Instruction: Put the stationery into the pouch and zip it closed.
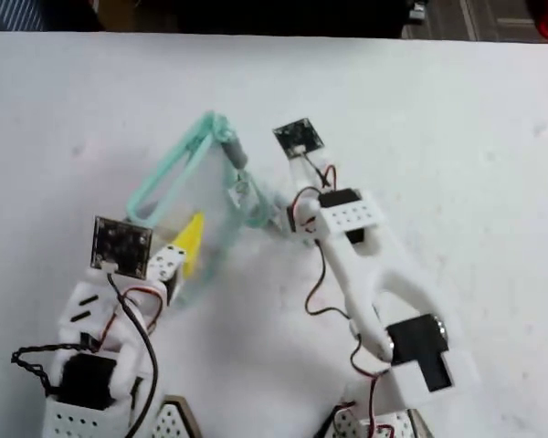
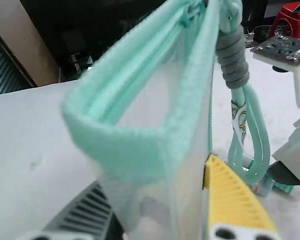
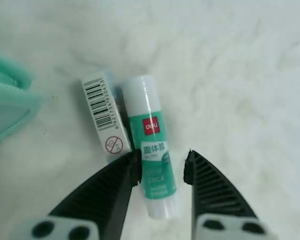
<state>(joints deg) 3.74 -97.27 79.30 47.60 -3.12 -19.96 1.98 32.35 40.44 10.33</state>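
One mint-green pouch (image 1: 187, 196) is sitting at ten o'clock from the middle of the one white table (image 1: 457, 119), and it is carrying one grey zip pull (image 2: 232, 55). One glue stick (image 3: 151, 145) and one barcoded box (image 3: 106, 122) are lying side by side. Two grippers are showing: left gripper (image 2: 157, 180), right gripper (image 3: 161, 167).

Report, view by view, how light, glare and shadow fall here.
High view: bright light flattens the white table, with faint shadows beside the arms. Left wrist view: the pouch stands lit against a dark room. Right wrist view: a faint sheen runs along the glue stick inside the open right claw.
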